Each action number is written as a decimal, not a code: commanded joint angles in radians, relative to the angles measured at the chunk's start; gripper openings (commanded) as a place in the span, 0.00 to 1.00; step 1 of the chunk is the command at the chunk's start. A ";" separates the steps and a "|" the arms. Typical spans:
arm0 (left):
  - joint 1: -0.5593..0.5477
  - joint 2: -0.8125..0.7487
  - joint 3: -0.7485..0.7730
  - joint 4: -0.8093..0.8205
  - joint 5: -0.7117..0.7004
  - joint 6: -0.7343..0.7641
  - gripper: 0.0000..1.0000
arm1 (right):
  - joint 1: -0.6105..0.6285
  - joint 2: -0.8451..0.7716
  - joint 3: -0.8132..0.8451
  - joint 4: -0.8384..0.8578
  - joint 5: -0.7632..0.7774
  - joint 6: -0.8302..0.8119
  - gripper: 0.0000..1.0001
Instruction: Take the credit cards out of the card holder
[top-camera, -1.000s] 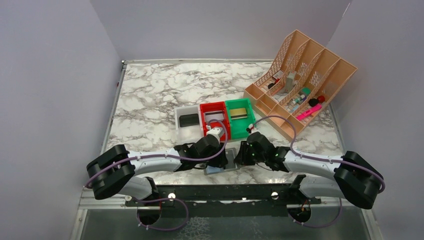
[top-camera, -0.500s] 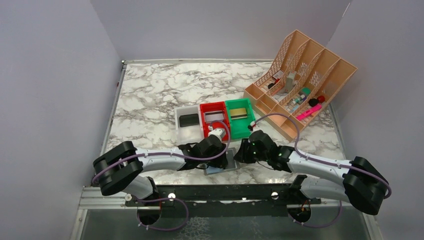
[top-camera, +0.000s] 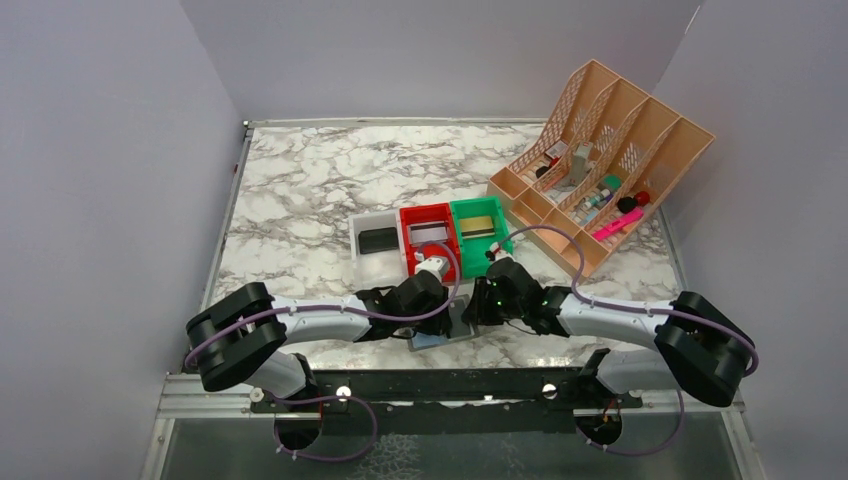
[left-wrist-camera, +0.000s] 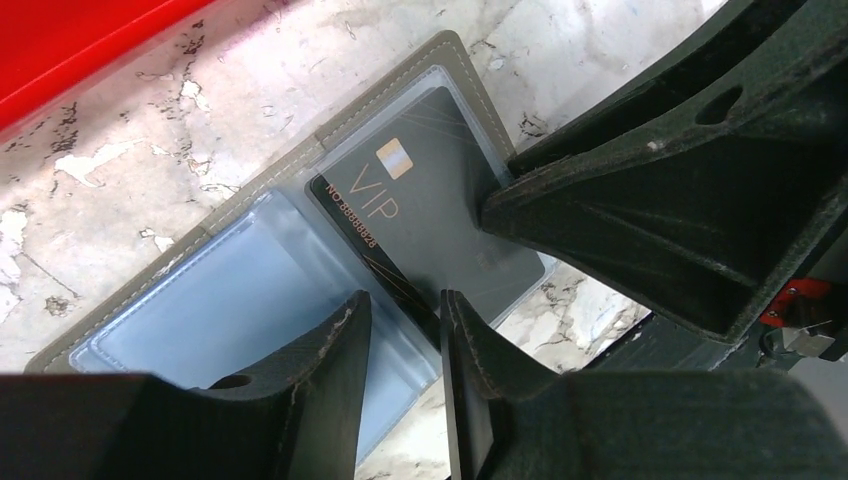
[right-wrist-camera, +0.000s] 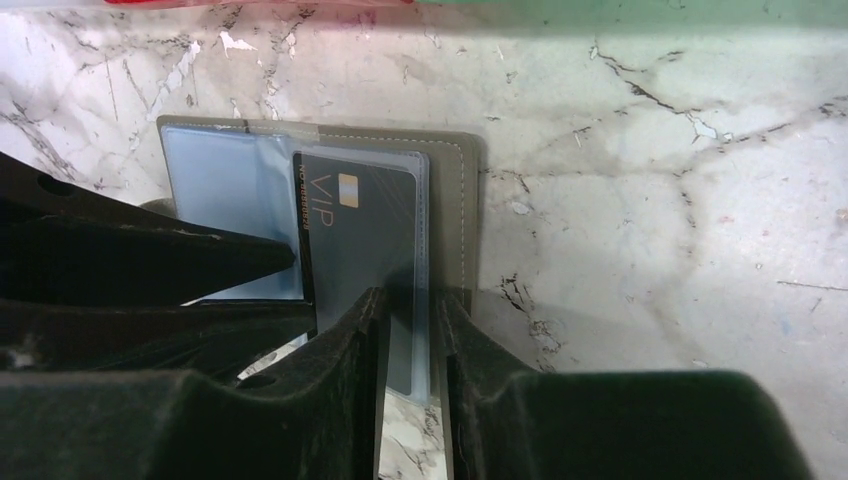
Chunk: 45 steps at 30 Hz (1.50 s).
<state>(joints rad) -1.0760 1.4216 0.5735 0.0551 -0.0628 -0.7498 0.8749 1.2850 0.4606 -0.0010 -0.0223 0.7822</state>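
From above, we see the card holder (top-camera: 432, 340) lying open on the marble table (top-camera: 300, 190), near its front edge and just in front of a white bin (top-camera: 377, 262), a red bin (top-camera: 430, 222) and a green bin (top-camera: 478, 255) set side by side. A peach rack (top-camera: 600, 160) stands at the right, close beside the green bin. The left gripper (top-camera: 447, 312) and the right gripper (top-camera: 476, 308) meet over the holder and cover most of it. In the left wrist view, the holder shows a pale blue panel and a grey one. The black card (left-wrist-camera: 420, 215), marked VIP, sits in the grey panel's clear sleeve. The left fingers (left-wrist-camera: 330, 370) stand a narrow gap apart with nothing held between them, over the fold and the card's near corner. A tip of the right gripper touches the card's edge. In the right wrist view, the right fingers (right-wrist-camera: 350, 350) are likewise a narrow gap apart. They lie over the card's near end, which shows flat in the gap. We cannot tell whether they press on it. The card's near end seems to reach past the holder's edge, and a left tip meets its side.
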 joint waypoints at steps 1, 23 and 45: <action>-0.009 0.010 -0.022 -0.018 -0.037 0.000 0.33 | -0.004 0.010 0.012 0.034 -0.033 -0.018 0.25; -0.007 0.000 -0.143 0.143 -0.111 -0.234 0.20 | -0.004 0.015 0.004 0.018 -0.007 -0.027 0.01; -0.009 -0.074 -0.097 -0.006 -0.132 -0.137 0.44 | -0.004 -0.122 0.013 -0.014 -0.029 -0.013 0.19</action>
<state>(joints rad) -1.0824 1.3560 0.4564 0.1757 -0.1734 -0.9569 0.8711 1.2213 0.4610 -0.0086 -0.0296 0.7662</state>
